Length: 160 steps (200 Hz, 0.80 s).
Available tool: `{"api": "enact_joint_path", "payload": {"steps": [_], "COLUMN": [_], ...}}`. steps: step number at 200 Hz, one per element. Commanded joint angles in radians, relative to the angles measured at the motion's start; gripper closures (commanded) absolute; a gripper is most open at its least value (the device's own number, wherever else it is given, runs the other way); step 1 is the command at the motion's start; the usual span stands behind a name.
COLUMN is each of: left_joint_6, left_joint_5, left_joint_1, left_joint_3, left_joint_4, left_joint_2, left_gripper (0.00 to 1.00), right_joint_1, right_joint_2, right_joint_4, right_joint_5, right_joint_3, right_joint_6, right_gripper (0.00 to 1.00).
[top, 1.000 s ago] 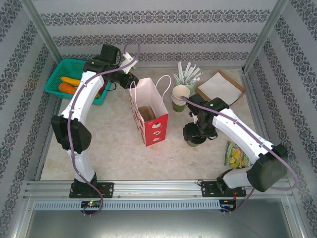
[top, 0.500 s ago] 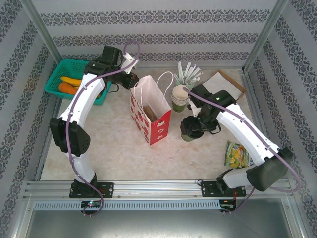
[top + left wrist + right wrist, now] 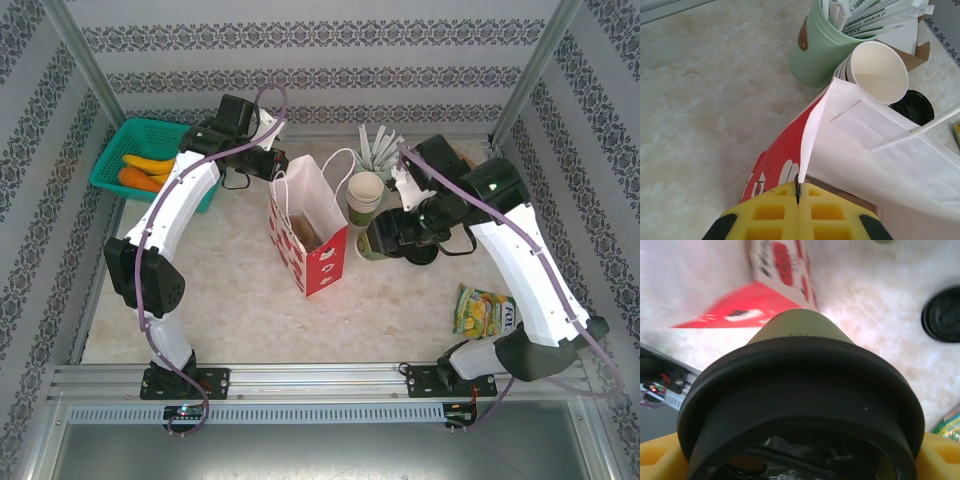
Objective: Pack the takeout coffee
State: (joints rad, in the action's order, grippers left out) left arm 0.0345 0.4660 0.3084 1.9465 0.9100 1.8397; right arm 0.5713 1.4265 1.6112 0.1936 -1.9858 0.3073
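Note:
The takeout coffee (image 3: pixel 373 240) is a dark-green cup with a black lid (image 3: pixel 800 390). My right gripper (image 3: pixel 398 236) is shut on it and holds it off the table, just right of the bag. In the right wrist view the green cup wall (image 3: pixel 800 325) points down at the marble, and yellow fingers (image 3: pixel 940 457) flank the lid. The red-and-white paper bag (image 3: pixel 308 228) stands open at mid-table with something brown inside. My left gripper (image 3: pixel 798 187) is shut on the bag's far rim (image 3: pixel 812 125), also seen from above (image 3: pixel 272 166).
A nested stack of green cups (image 3: pixel 365 192) and a mint holder of sticks (image 3: pixel 377 155) stand right behind the bag. A loose black lid (image 3: pixel 942 315) lies on the marble. A green basket of produce (image 3: pixel 140 160) sits far left, a snack packet (image 3: pixel 483 312) near right.
My right arm has carried the cup away from the near side and up. The left gripper has shifted the bag's rim slightly to the right.

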Motion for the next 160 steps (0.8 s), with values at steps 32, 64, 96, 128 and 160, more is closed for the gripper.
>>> {"api": "enact_joint_path", "payload": {"steps": [32, 64, 96, 128, 160], "left_joint_6": [-0.096, -0.095, -0.105, -0.129, -0.133], "left_joint_5": [-0.054, -0.11, -0.113, -0.107, -0.132], "left_joint_1": [0.058, 0.072, 0.072, 0.072, 0.072], "left_joint_3": [-0.016, -0.033, -0.041, -0.05, -0.041], "left_joint_4": [0.023, 0.025, 0.023, 0.005, 0.013], "left_joint_2": [-0.041, -0.058, -0.063, -0.066, -0.081], "left_gripper": [1.0, 0.98, 0.93, 0.92, 0.85], "right_joint_1": [0.109, 0.153, 0.182, 0.21, 0.229], "right_joint_2": [0.169, 0.255, 0.317, 0.368, 0.426], "right_joint_4": [0.078, -0.008, -0.049, -0.1, -0.136], "right_joint_5": [-0.002, -0.027, -0.101, -0.114, -0.097], "right_joint_3": [-0.325, -0.343, -0.348, -0.347, -0.357], "right_joint_6": [-0.01, 0.002, 0.033, 0.05, 0.049], "right_gripper": [0.6, 0.6, 0.61, 0.6, 0.61]}}
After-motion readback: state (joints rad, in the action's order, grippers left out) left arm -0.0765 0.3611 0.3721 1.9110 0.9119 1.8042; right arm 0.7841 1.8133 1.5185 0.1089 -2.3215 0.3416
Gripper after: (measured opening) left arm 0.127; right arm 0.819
